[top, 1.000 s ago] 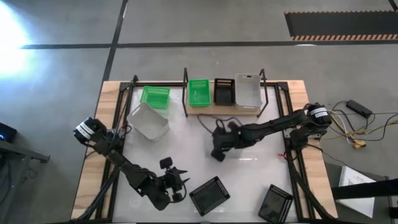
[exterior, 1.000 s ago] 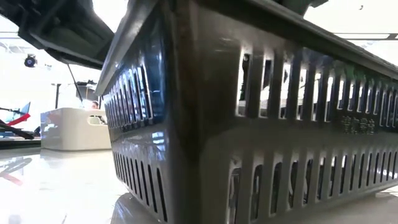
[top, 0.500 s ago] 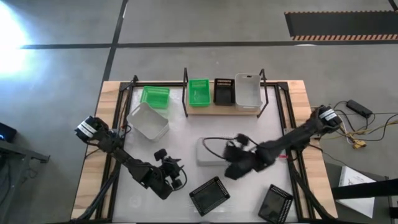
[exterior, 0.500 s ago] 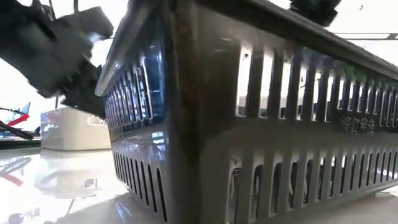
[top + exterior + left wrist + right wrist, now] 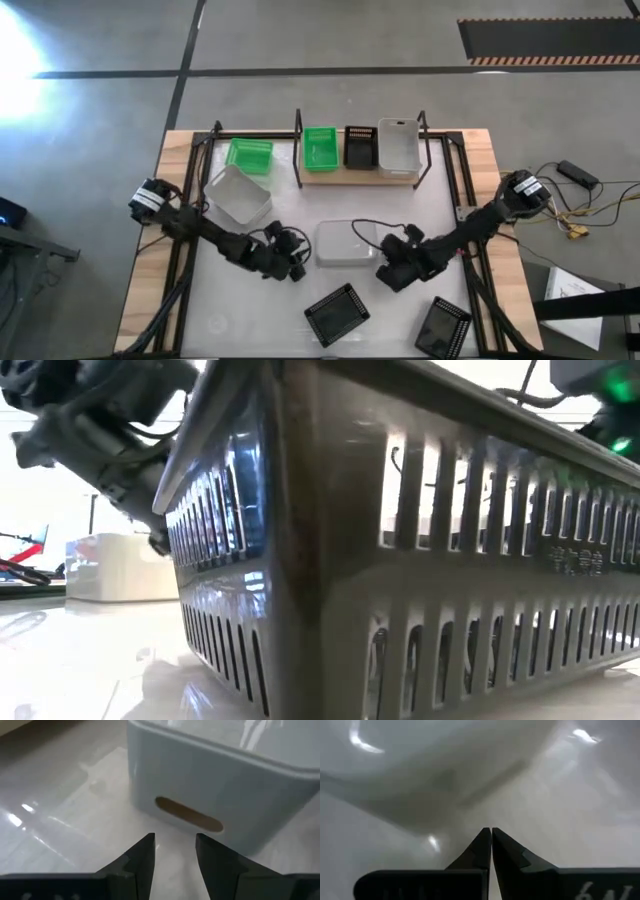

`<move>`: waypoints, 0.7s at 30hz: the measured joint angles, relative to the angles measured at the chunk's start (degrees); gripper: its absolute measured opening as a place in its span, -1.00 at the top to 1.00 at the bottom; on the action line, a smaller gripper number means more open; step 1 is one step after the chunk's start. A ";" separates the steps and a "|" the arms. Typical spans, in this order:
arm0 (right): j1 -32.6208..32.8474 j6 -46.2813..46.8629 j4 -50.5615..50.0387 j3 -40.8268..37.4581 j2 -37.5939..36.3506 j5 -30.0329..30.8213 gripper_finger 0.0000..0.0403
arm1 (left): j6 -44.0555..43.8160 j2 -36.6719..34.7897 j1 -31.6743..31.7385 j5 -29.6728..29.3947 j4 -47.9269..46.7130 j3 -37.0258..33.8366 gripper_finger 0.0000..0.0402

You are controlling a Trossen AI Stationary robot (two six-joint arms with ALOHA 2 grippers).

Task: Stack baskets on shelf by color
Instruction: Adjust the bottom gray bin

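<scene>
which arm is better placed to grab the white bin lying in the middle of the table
Left, probably. The left claw is open and faces the white bin's handle slot. The right claw sits on the bin's other side with its fingers shut.

Grey concrete floor (image 5: 330, 95) around table, crossed by dark lines. Black mat with striped hazard edge (image 5: 548, 40) at far right. Loose cables (image 5: 585, 205) beside table's right side. Bright glare patch (image 5: 20, 50) on floor, far left. White tabletop (image 5: 400, 205) glossy, wood-edged.
</scene>
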 joint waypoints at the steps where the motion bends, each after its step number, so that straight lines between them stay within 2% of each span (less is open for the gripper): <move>1: -0.49 -1.82 3.67 -0.71 0.04 -0.38 0.96 | 0.67 0.00 0.44 0.70 0.34 0.13 0.37; 4: -1.43 -7.06 11.00 -1.00 0.04 -0.97 0.96 | 2.58 0.00 1.11 2.29 1.30 0.74 0.37; 9: -1.33 -12.09 10.98 2.52 0.00 -2.62 0.96 | 3.33 -0.30 0.43 3.85 -0.22 1.82 0.37; 14: -0.22 -13.07 5.35 8.24 -0.06 -2.78 0.96 | 2.51 -3.42 -2.12 5.48 -1.65 1.94 0.37; 18: -0.11 -11.05 -2.63 12.83 -0.09 -0.80 0.96 | -1.63 -8.89 -4.64 5.94 -5.85 1.92 0.37; 21: -0.63 -10.27 -4.80 14.59 -0.14 0.28 0.96 | -3.22 -12.83 -6.58 5.90 -7.00 1.59 0.37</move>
